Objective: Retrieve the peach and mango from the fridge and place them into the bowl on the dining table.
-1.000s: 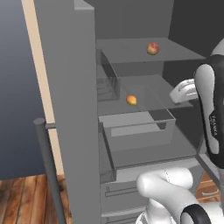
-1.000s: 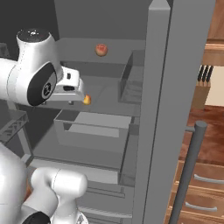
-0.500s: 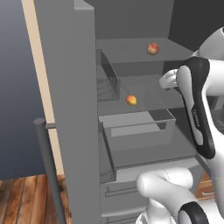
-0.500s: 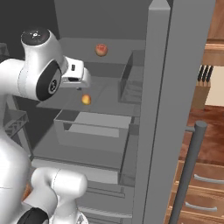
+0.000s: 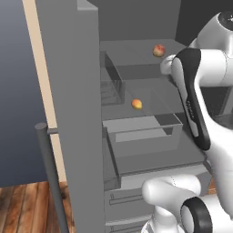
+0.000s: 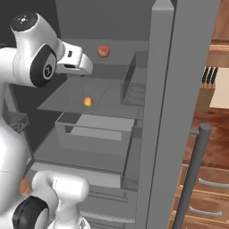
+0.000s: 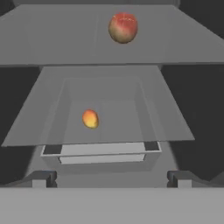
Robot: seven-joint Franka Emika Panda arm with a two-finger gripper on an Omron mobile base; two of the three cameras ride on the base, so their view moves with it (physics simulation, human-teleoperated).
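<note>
Tall grey fridge (image 5: 73,113) standing with doors swung wide, shelves exposed for the reach. Small reddish-pink round peach (image 7: 123,27) resting on the upper glass shelf (image 7: 52,43), small yellow-orange mango (image 7: 90,118) on the shelf below, above a clear drawer (image 6: 96,132); both apart and untouched. White arm (image 6: 33,62) bent at the elbow, hand levelled toward the shelves from the fridge's mouth. Jaws spread fully wide, holding nothing, likely readied for the first fruit.
</note>
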